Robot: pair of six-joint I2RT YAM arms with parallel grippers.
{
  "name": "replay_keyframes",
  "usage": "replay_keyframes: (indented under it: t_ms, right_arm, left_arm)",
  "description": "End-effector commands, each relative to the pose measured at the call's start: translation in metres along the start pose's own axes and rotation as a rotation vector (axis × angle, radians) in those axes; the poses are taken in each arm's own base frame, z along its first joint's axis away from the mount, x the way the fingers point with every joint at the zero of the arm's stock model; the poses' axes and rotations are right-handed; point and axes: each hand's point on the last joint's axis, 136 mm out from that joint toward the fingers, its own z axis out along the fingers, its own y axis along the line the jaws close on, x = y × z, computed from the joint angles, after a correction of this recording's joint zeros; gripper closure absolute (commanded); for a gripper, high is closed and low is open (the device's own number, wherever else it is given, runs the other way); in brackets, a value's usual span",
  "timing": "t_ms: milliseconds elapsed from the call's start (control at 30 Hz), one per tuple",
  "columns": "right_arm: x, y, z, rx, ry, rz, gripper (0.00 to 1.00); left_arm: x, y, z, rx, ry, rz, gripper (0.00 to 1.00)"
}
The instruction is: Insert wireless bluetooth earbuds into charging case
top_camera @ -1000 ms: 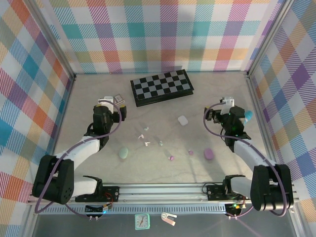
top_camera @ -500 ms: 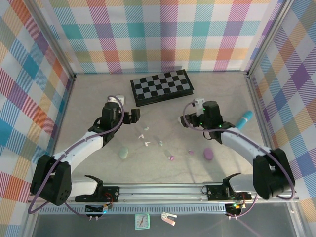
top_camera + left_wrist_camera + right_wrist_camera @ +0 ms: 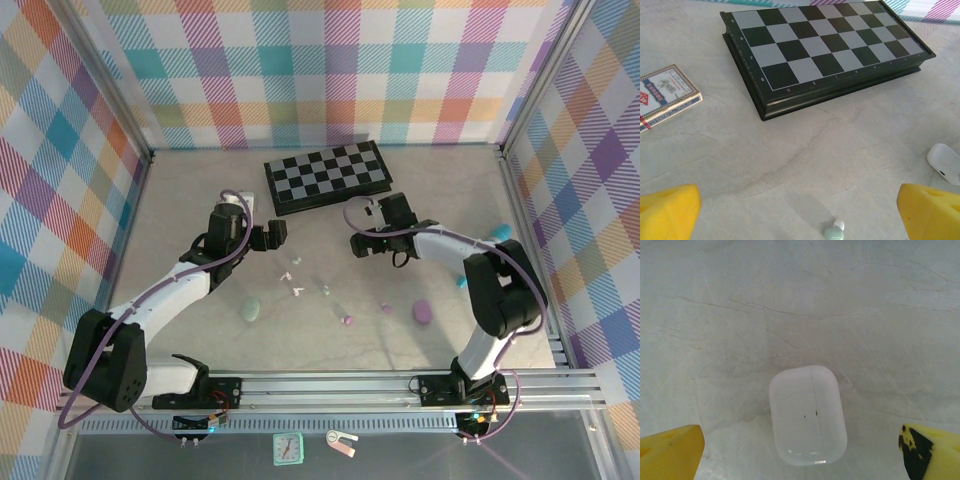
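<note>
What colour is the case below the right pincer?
White. The case shows best in the right wrist view.

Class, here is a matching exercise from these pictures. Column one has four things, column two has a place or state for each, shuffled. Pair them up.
Things
1. chessboard
2. card deck
3. white case
4. lilac case

Places or states
a. lying shut inside the open right claw
b. towards the near edge, right of centre
c. at the far side of the table, squares facing up
d. lying flat, left of the chessboard

Pairs: 1-c; 2-d; 3-a; 4-b
</note>
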Motion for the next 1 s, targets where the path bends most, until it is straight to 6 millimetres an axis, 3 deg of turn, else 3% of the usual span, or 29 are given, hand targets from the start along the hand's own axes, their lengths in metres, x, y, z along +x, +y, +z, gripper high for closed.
replay_keyframes:
  t_ms: [0,267,833,967]
  right_arm:
    - [0.006,0.007,0.007,-0.022,0.064,0.011,0.02]
    - [0.019,0.011,0.026,-0.033,0.117,-0.007,0.27]
    - [0.033,0.013,0.024,-0.028,0.133,-0.004,0.53]
    - [0.029,0.016,0.015,-0.031,0.106,-0.011,0.58]
  left_arm:
    - [-0.007,-0.006,-0.001,0.019,0.004,-0.008,0.0]
    - [-0.006,-0.006,0.001,0.018,0.011,0.001,0.0]
    - [-0.008,-0.01,-0.003,0.039,0.012,-0.008,0.0]
    - [-0.012,-0.016,-0.007,0.062,0.014,-0.023,0.0]
